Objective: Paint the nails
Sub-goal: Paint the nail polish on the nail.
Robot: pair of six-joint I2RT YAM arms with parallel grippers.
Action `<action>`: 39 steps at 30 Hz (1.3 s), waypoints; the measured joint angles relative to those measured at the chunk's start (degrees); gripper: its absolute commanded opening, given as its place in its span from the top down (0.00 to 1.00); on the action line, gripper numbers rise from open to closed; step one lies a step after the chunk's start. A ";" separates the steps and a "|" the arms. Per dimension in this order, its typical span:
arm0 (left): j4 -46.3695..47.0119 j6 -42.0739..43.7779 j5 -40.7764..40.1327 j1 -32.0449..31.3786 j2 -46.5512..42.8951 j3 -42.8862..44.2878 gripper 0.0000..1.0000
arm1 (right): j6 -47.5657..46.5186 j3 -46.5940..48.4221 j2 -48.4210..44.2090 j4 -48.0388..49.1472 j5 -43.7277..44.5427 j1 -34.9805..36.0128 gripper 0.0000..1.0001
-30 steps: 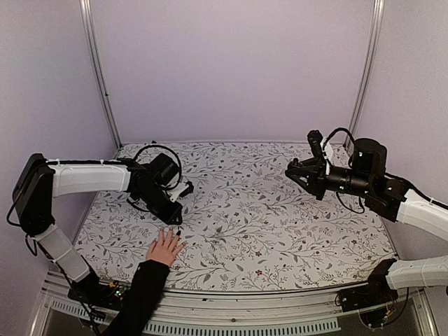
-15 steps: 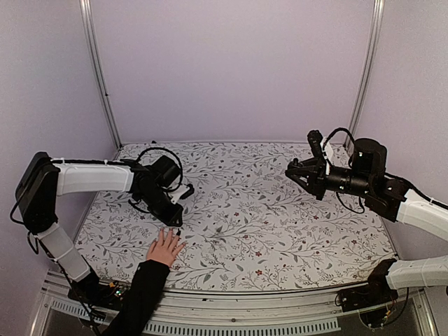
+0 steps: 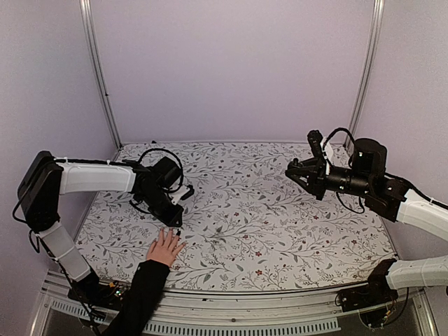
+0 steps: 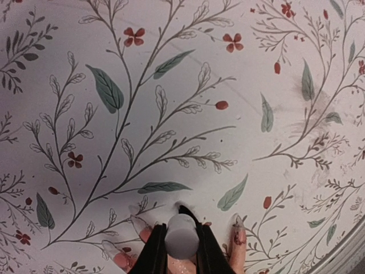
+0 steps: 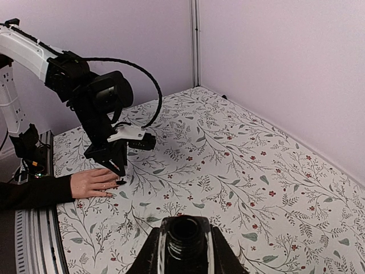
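Left gripper (image 3: 174,224) points down and is clamped on a round white cap (image 4: 181,242), with its dark fingers (image 4: 153,254) tight on both sides of the cap. Directly under it you have the person's hand (image 3: 165,247), palm down with fingers spread on the floral table cover (image 3: 280,231). In the left wrist view, fingertips fan out from beneath the cap, and the nails (image 4: 238,234) sit just beyond the gripper tips and to either side of them. A short dark tip pokes out past the cap at one of the middle fingertips. You can't tell from these views whether it touches the nail, and the nails are too small and blurred to read any polish. The black sleeve (image 3: 140,287) runs from the hand away from the gripper, toward the near table edge. Right gripper (image 3: 292,172) is well apart from all this, off to the left gripper's right across the cover and raised above it. It is clamped on a small dark bottle (image 5: 183,234), whose open neck shows between the two fingers. From the right wrist view the left arm and the hand sit far off on the left side.
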 measured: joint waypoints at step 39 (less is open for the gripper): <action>0.50 0.28 -0.24 0.17 0.87 0.35 1.00 | 0.00 -0.02 -0.42 0.00 0.24 0.00 1.00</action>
